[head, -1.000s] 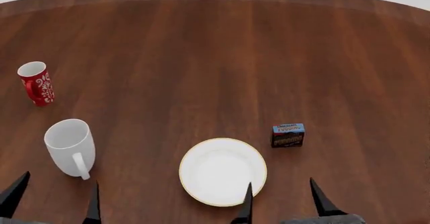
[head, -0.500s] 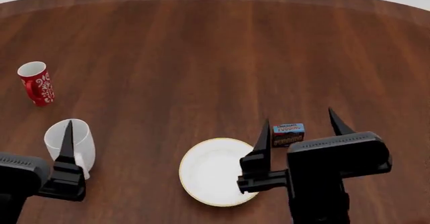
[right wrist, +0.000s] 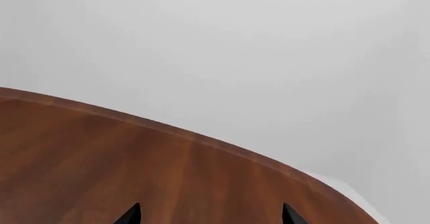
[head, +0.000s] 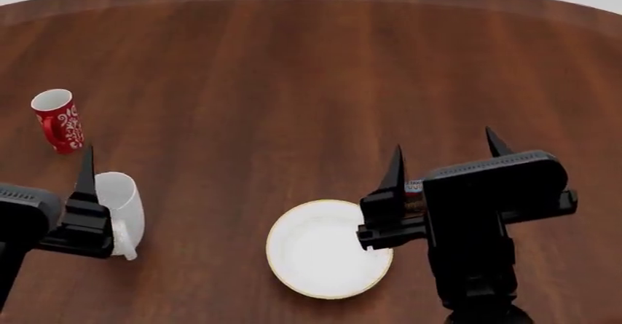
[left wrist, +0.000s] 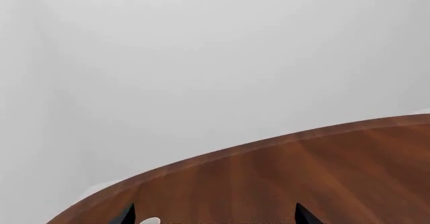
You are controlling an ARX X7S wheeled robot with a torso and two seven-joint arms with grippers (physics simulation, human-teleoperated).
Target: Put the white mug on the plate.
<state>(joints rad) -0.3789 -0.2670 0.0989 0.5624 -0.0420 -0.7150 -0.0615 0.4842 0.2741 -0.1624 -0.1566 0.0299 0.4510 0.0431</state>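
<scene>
The wooden table (head: 291, 62) is dark brown and fills almost the whole head view. The right gripper (head: 444, 151) is above the near right part of it, its two black fingers standing wide apart with nothing between them. The left gripper (left wrist: 213, 215) is at the near left side; in its wrist view both finger tips are also well apart and hold nothing. The plate (head: 316, 255) lies near the front, between the two arms, and the right gripper's body covers its right edge. The white mug (head: 124, 204) stands left of the plate, apart from it, partly hidden behind the left gripper. Farther left is the red mug (head: 58, 120). A small box (head: 415, 187) is mostly hidden behind the right gripper.
</scene>
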